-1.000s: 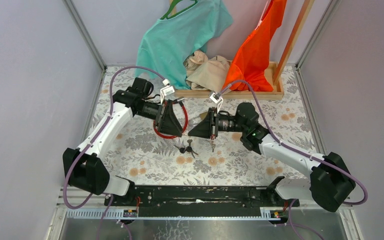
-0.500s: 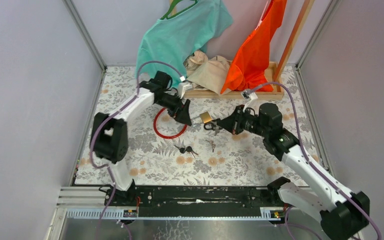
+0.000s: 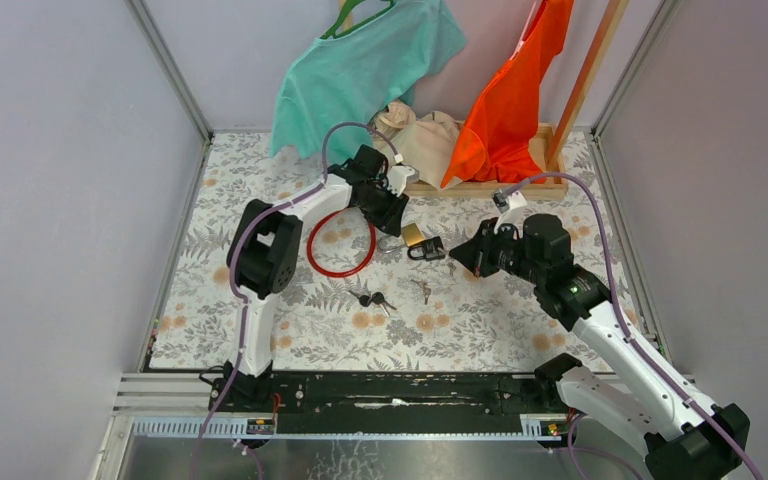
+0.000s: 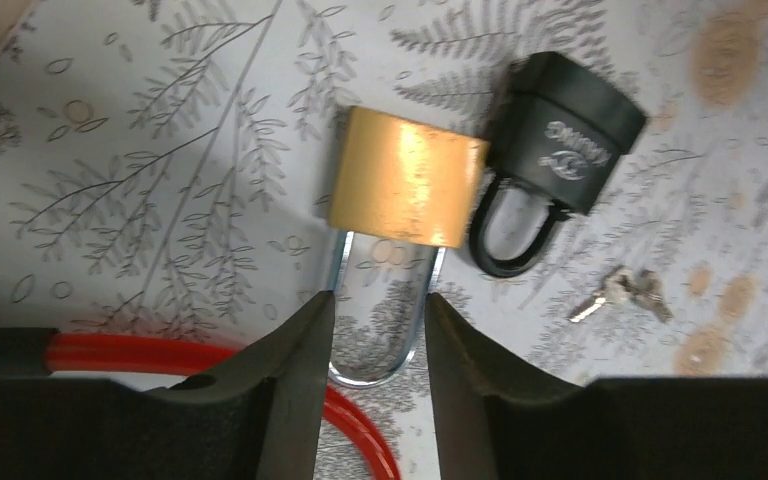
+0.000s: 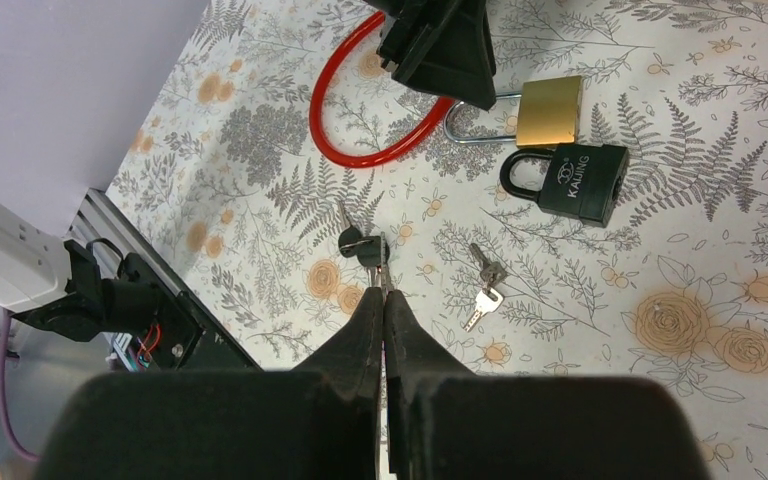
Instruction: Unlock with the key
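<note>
Nearest, black-headed keys (image 5: 363, 245) and silver keys (image 5: 485, 280) lie loose on open table. The right gripper (image 5: 383, 320), pressed closed and seemingly empty, would need to open squarely over one bunch. Farther, the left gripper (image 4: 375, 305), narrowly parted, brackets the brass padlock (image 4: 405, 190) shackle, with the black padlock (image 4: 565, 140) touching on the right. A red cable (image 3: 335, 245) crowds the left.

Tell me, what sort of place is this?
Probably a robotics lab test booth: left arm and right arm bolted to a rail, plain wall panels around a table, props like a brass padlock, keys, a teal shirt.
</note>
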You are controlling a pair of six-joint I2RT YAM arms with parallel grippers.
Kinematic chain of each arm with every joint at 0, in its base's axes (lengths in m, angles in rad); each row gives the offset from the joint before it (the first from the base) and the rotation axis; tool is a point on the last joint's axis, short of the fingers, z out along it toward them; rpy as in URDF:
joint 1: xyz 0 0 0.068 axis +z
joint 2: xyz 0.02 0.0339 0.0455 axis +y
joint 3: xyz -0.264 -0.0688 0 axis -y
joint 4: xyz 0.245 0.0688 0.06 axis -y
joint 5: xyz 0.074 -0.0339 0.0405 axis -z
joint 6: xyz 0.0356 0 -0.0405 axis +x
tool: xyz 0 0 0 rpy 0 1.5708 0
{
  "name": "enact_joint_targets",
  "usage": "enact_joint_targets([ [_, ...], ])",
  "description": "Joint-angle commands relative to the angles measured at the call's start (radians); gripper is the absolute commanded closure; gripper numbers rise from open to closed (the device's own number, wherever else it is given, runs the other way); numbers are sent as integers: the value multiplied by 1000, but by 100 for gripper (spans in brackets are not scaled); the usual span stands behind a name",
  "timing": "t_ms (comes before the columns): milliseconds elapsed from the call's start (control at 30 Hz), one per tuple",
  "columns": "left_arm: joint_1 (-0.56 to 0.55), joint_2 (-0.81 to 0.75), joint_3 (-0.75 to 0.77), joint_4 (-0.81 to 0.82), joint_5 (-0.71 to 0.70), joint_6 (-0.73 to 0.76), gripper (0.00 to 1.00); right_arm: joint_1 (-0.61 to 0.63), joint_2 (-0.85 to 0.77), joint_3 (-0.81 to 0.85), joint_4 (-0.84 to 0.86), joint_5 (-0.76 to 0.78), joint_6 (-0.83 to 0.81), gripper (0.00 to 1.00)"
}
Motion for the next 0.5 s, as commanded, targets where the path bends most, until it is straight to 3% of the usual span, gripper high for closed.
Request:
enact_joint_targets([
  [0,-1,28,20,63,-112,62,56,-2,-4,30,14,10,-29,100],
  [467,-40,43,-67,85,-194,211,58,-2,5,39,32,-16,-17,100],
])
